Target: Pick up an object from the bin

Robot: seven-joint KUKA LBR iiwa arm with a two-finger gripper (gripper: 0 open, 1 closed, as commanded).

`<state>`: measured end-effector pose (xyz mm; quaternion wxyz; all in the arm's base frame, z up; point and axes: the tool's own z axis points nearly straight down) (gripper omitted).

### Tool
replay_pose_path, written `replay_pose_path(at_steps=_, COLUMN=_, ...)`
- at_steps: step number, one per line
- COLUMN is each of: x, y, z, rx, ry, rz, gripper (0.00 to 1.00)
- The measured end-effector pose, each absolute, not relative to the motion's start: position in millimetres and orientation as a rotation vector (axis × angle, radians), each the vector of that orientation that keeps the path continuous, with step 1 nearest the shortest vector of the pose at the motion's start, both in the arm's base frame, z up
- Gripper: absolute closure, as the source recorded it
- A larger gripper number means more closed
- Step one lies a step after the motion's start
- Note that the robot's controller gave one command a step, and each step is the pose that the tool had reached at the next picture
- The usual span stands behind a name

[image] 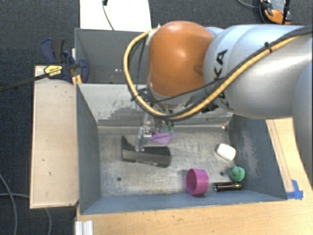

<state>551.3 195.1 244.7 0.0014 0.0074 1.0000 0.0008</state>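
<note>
My gripper (145,136) hangs below the orange cover, near the middle of the bin toward the back wall. Its metal fingertips come down just above a dark grey angular block (145,155) lying on the bin floor. A small purple thing with a green part (162,136) sits right beside the fingers on their right, touching or nearly touching them. I cannot tell whether the fingers stand apart or together.
Along the front right of the bin lie a purple cup (197,181) on its side, a black cylinder (227,186), a small green thing (237,173) and a white oval piece (226,152). The arm and its orange cover hide the back middle of the bin.
</note>
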Motion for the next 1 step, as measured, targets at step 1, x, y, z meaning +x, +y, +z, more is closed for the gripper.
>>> replay_pose_path(at_steps=1, x=551.3, y=195.1, z=244.7, rx=0.025, ry=3.139, rz=0.003, gripper=0.00)
